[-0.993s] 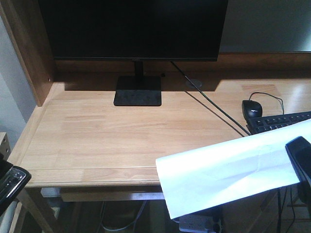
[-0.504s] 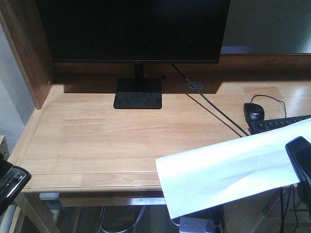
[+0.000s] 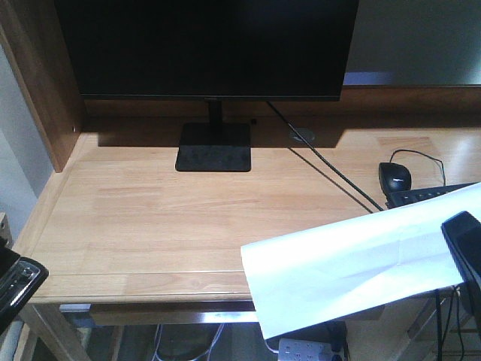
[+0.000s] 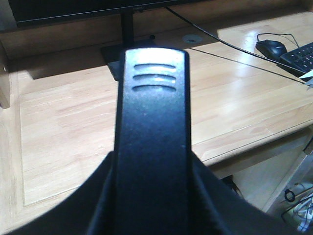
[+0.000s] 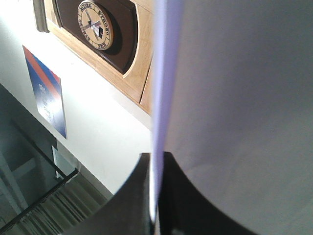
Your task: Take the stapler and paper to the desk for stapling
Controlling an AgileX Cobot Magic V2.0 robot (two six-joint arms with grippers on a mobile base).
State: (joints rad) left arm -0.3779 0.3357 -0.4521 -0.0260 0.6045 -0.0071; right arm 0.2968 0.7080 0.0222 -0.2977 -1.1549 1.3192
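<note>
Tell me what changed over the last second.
The desk, monitor and mouse look slightly larger and lower in the front view, so the robot has probably rolled closer. The right gripper stays shut on the paper, the left gripper on the stapler; neither shifted in frame.

One front camera, two wrist cameras.
The front camera looks down across the desk (image 3: 150,226) toward the monitor (image 3: 207,45) from just before its near edge. The left wrist camera sits close behind the stapler (image 4: 151,137), sharing the desk, mouse (image 4: 271,48) and keyboard (image 4: 301,55) with it. The right wrist camera, tight against the paper (image 5: 234,98), faces a white wall (image 5: 107,132).
</note>
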